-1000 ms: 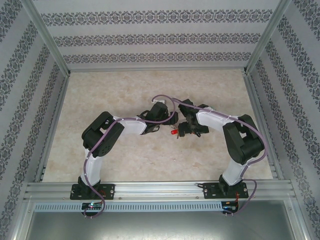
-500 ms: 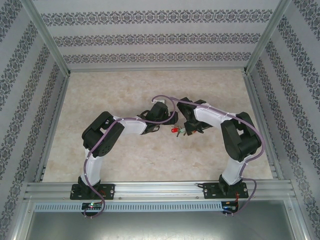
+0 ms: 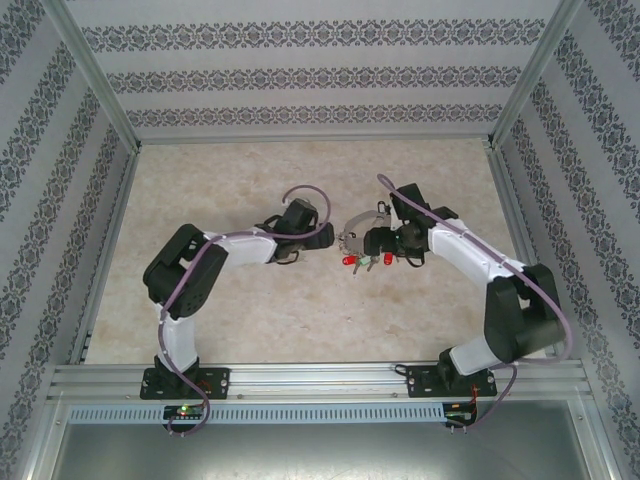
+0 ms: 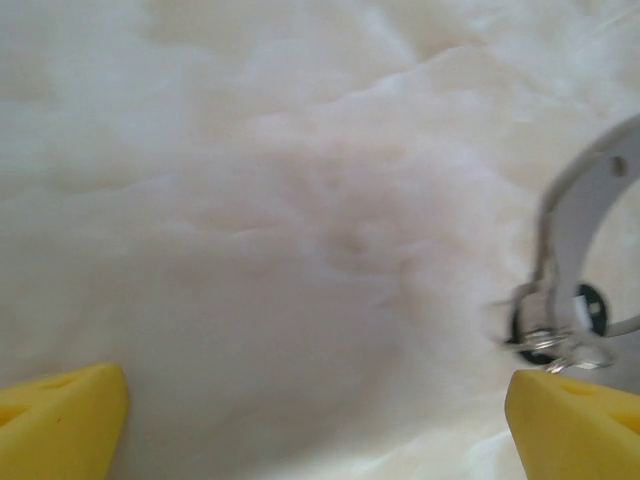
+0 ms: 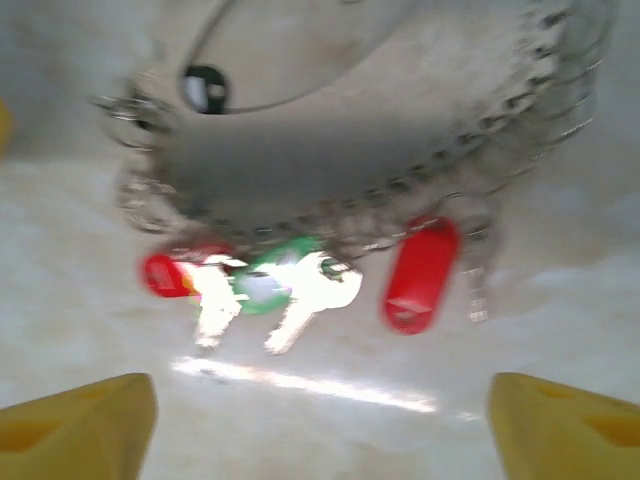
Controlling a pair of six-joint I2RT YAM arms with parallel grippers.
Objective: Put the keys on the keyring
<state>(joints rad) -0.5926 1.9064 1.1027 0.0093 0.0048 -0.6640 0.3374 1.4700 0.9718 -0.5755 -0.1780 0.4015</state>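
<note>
your arms are spreading apart; keys (image 5: 420, 275) are seemingly hanging on the keyring (image 5: 400, 190) just ahead of your right gripper (image 5: 320, 420); it and left gripper (image 4: 320, 420) are gaping empty; leftovers unclear.

I find my worktop (image 3: 250, 300) to be a pale, marbled slab. Near its centre lies the keyring (image 5: 500, 130), a grey metal loop. The keys (image 5: 420, 275), with red and green heads, rest clustered along its near edge. Despite some blur, they are visibly threaded on.
</note>
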